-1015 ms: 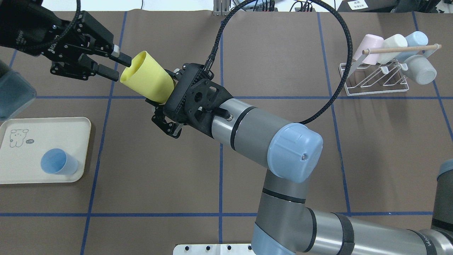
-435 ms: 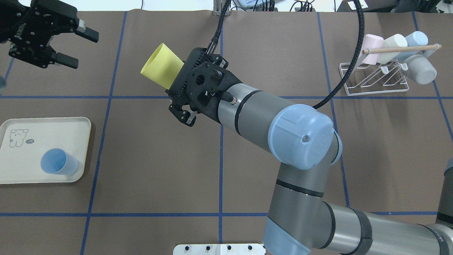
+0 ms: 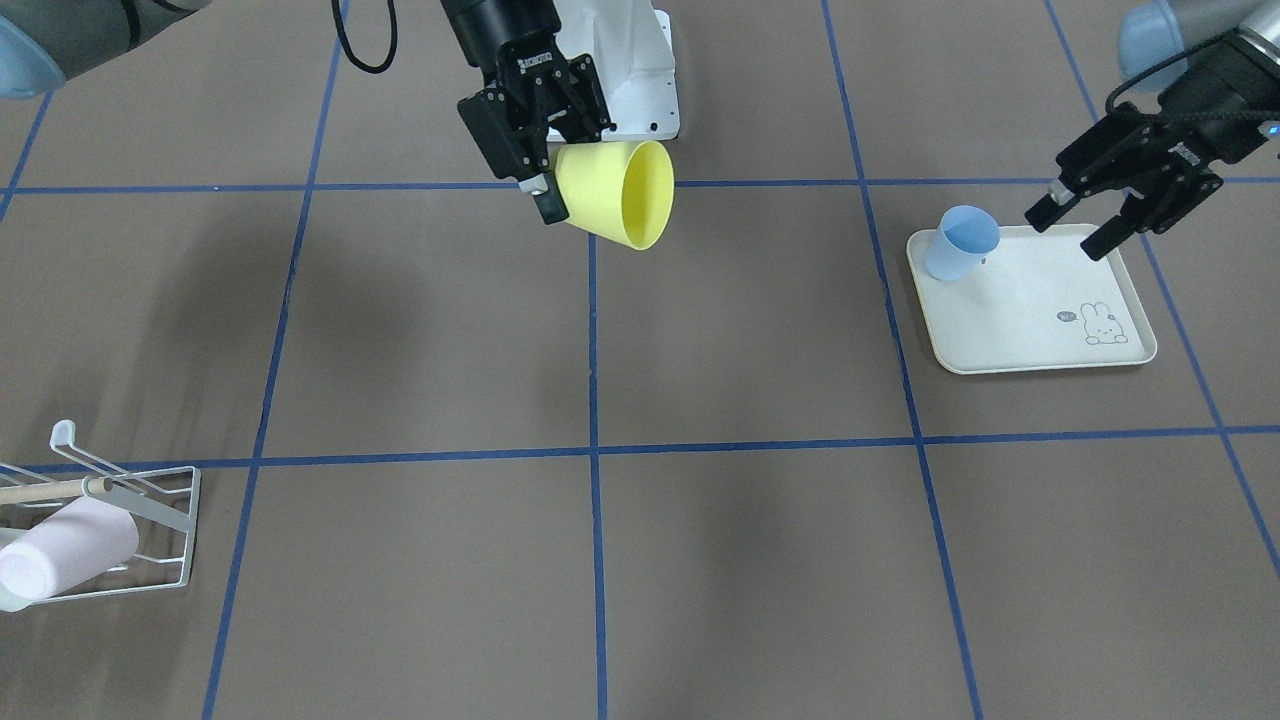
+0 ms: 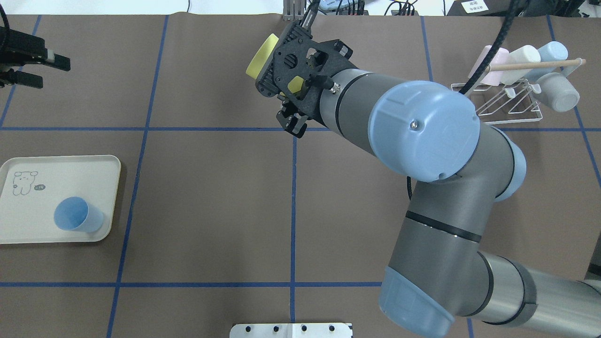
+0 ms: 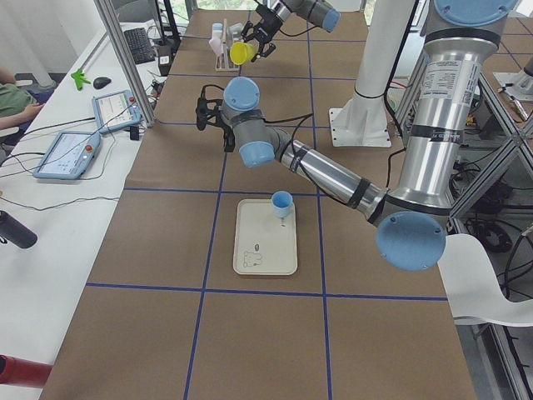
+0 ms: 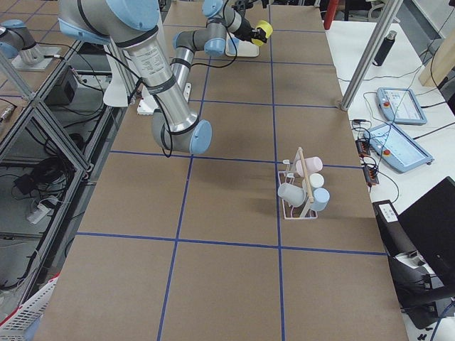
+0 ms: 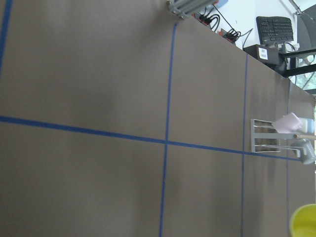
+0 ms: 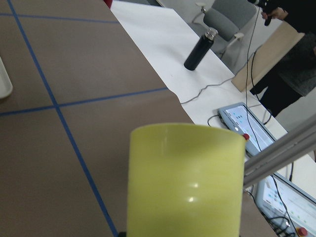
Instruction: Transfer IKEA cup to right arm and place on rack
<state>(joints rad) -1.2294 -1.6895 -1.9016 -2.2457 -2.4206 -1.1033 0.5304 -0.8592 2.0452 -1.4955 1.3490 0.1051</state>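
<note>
The yellow IKEA cup [image 3: 615,195] lies on its side in the air, above the table's middle. My right gripper [image 3: 562,180] is shut on its base, and its mouth points toward the tray side. From overhead, only the cup's rim [image 4: 257,60] shows past the right gripper [image 4: 278,87]. The lower middle of the right wrist view is filled by the cup's wall [image 8: 185,177]. My left gripper [image 3: 1068,232] hangs open and empty over the tray's far corner, and overhead the left gripper [image 4: 50,72] is at the left edge. The white wire rack [image 4: 497,110] stands far right, its wooden dowel across it.
Several pastel cups lie on the rack [image 3: 150,500]. A blue cup [image 4: 77,216] stands on the cream tray [image 4: 56,173] at the left. The right arm's black cable [image 4: 488,61] loops near the rack. A white base plate [image 4: 291,330] sits at the near edge.
My left gripper has come off the cup's rim and drawn back to the left edge. The right arm has swung the yellow cup rightward and toward the far side.
</note>
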